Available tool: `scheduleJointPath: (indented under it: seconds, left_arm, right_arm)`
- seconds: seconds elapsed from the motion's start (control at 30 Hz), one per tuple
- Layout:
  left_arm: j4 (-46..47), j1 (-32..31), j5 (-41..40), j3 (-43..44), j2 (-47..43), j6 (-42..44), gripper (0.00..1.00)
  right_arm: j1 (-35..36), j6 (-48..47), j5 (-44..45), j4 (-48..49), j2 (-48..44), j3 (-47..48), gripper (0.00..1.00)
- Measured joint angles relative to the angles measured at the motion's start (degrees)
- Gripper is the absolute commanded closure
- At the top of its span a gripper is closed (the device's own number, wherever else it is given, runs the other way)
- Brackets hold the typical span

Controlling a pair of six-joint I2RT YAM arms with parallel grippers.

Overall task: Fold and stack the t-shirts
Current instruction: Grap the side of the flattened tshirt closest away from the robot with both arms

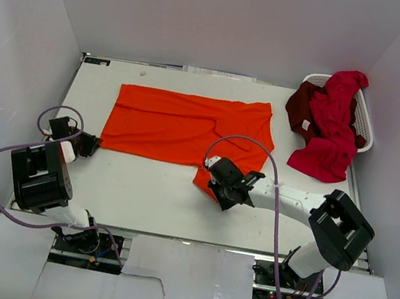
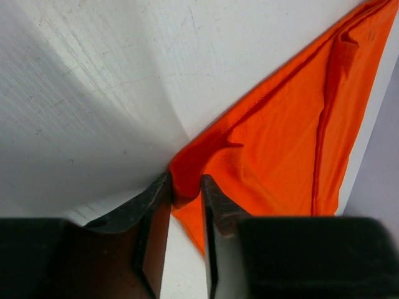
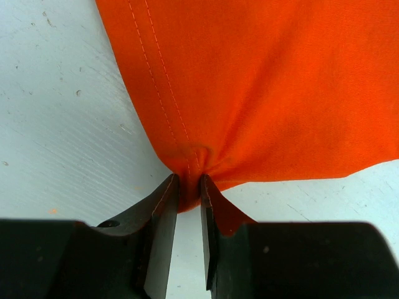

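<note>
You're on a later fold of the orange t-shirt (image 1: 188, 128). The left gripper (image 2: 185, 190) is clamped on a corner and the right gripper (image 3: 189, 187) on the hem, with cloth fanning out ahead of both jaws. Next move, I'd say: lift both in sync and carry the edge across with even tension. The red t-shirts (image 1: 327, 129) are in the basket (image 1: 365, 138), well past the right jaws.

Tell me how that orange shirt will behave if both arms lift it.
Probably floppy: the orange t-shirt puckers where the right gripper pinches its hem, so it should sag between grips. Likely light, being thin cloth lying flat. It may slip, since the left gripper holds only a small corner.
</note>
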Motion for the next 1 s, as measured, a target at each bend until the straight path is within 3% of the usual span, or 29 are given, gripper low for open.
scheduleJointPath:
  seconds: [0.17,0.3,1.0]
  left_arm:
    - [-0.09,-0.48,-0.42,-0.13,0.46,-0.9,0.99]
    - [-0.13,-0.48,-0.66,-0.24,0.42,-1.05,1.0]
    - [-6.08,-5.84,-0.9,4.0,-1.68,0.0,1.0]
  right_arm:
    - [-0.26,-0.02,-0.04,-0.46,-0.42,0.0,0.8]
    - [-0.33,-0.11,-0.31,-1.29,-1.11,0.0,0.92]
    - [-2.54,-1.57,-1.84,-11.61,-6.82,7.85,0.92]
